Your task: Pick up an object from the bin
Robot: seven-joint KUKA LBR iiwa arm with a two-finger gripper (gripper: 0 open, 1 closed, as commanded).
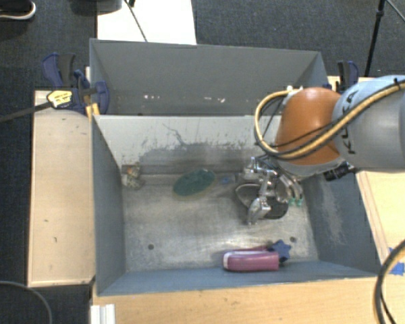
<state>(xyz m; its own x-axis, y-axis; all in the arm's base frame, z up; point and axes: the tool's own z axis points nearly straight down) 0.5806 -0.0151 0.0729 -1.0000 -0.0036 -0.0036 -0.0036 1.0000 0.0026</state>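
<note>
In the grey bin (182,229), the gripper (260,206), open or closed I cannot tell, hangs near a green oval (194,181).

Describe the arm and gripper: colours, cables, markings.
The arm is a smooth, light-grey rounded link with dark lettering, partly hidden. At the wrist sits a glossy orange dome cover. Yellow and black cables loop around it. The gripper is bare silver metal with black parts.

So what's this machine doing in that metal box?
A robot arm reaches into the grey bin from the picture's right. Its gripper is down near the floor, right by a small dark thing; whether it has hold of it I cannot tell. A green oval thing lies by the back wall, and a pink tube by the front wall.
</note>
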